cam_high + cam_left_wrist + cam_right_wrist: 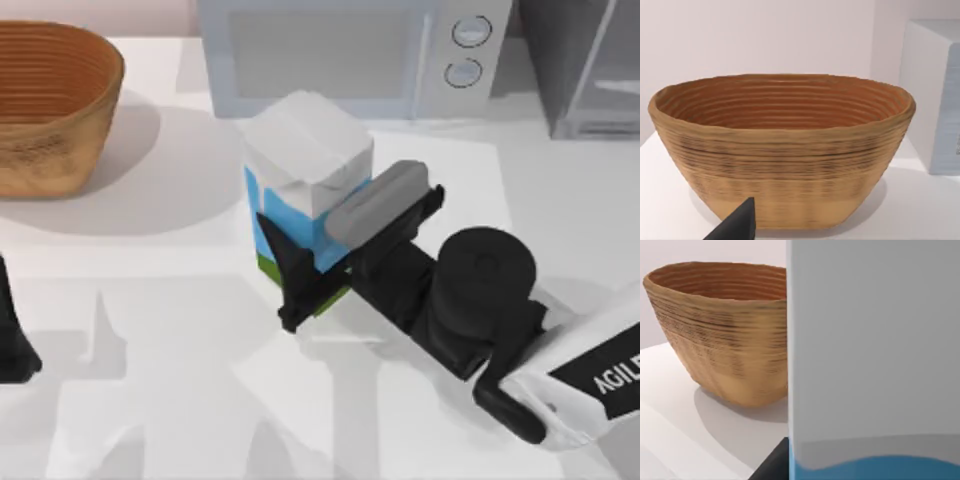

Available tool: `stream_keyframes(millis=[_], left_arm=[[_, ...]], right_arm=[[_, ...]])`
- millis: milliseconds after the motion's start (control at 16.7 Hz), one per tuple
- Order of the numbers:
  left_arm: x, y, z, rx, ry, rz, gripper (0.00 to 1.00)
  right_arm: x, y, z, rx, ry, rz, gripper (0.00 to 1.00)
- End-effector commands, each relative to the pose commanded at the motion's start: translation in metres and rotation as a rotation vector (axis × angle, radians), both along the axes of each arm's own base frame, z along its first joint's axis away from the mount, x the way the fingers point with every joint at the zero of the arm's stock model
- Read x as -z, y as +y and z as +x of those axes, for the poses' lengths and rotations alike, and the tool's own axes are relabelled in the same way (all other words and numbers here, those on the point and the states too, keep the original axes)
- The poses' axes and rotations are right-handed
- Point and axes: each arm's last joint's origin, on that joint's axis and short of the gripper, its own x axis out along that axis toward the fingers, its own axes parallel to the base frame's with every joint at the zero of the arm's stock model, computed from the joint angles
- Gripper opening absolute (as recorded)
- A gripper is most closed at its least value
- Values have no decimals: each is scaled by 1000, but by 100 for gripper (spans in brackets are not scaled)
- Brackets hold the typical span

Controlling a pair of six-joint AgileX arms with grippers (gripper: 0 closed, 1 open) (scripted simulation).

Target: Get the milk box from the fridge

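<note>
The milk box [305, 165], with a white gable top, light-blue sides and a green base, is out in front of the microwave, to the left of the fridge [585, 70]. My right gripper [325, 235] reaches in from the lower right and is shut on the carton, one black finger [275, 255] lying along its near side. In the right wrist view the carton's white and blue wall [875, 340] is very close. My left gripper [15, 345] stays parked at the table's left edge, facing the basket.
A woven basket [50, 105] stands at the back left, also in the wrist views [782, 150] [725, 330]. A white microwave [350, 55] with two round knobs stands at the back centre.
</note>
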Motion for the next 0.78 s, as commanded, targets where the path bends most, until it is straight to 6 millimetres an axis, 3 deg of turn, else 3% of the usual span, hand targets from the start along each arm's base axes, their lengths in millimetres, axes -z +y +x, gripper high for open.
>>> stream_keyframes(millis=[420,720,780], left_arm=[[0,0,0,0,0,0,100],[0,0,0,0,0,0,100],[0,0,0,0,0,0,100]], right_arm=[[28,33,31,-6,-8,10,0],[29,35,33,-6,-10,12,0],[29,35,33,-6,-10,12,8]])
